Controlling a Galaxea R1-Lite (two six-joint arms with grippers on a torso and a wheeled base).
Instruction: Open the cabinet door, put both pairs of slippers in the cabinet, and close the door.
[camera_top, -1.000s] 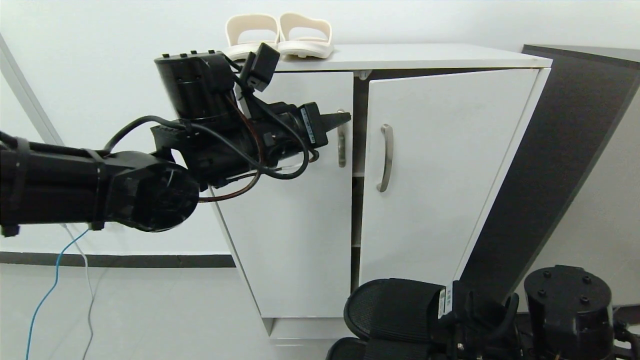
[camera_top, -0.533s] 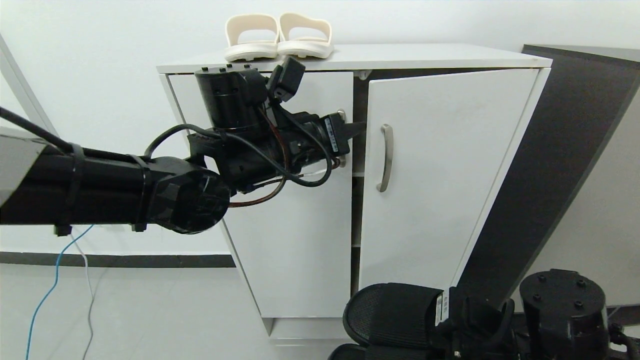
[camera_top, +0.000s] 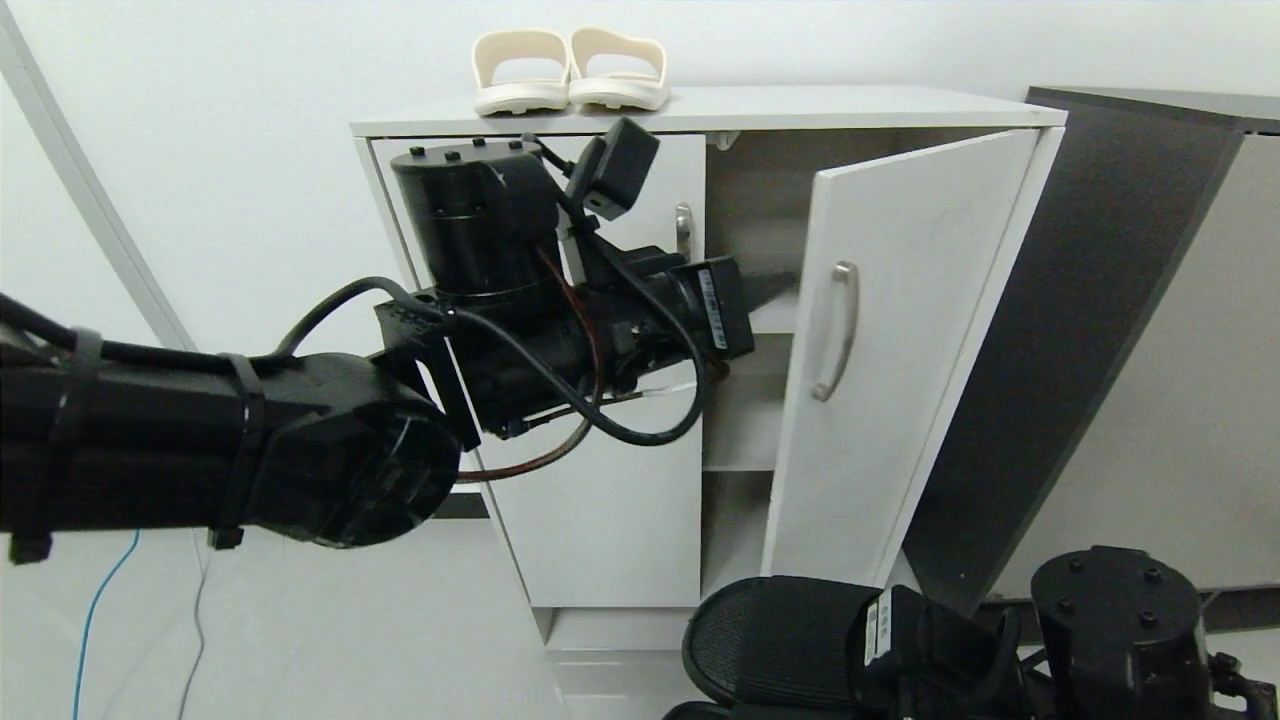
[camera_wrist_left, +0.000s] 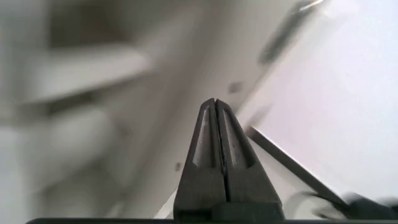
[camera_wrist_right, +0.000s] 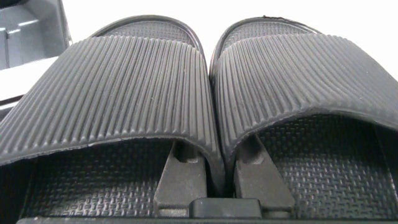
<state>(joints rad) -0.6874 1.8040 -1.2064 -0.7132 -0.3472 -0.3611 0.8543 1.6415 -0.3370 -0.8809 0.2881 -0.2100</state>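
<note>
The white cabinet (camera_top: 850, 100) has its right door (camera_top: 910, 300) swung partly open, while its left door (camera_top: 600, 530) is closed. My left gripper (camera_top: 778, 290) is shut and empty, its tip inside the opening just behind the right door's inner edge; the left wrist view shows the closed fingers (camera_wrist_left: 215, 124) against that door. A cream pair of slippers (camera_top: 570, 70) rests on the cabinet top. Low in front of the cabinet, my right gripper (camera_top: 872, 640) is shut on the black pair of slippers (camera_top: 780, 635), pinching their adjoining sides (camera_wrist_right: 214, 93) between its fingers (camera_wrist_right: 180, 183).
White shelves (camera_top: 745, 400) show inside the opening. Each door has a metal bar handle (camera_top: 835, 330). A dark panel (camera_top: 1120, 300) stands right of the cabinet and a white wall behind. Cables (camera_top: 100, 610) hang at the lower left.
The right door has swung wider open as my left gripper pushed from the left handle into the gap. The head camera has shifted slightly. The right gripper still holds the black slippers.
</note>
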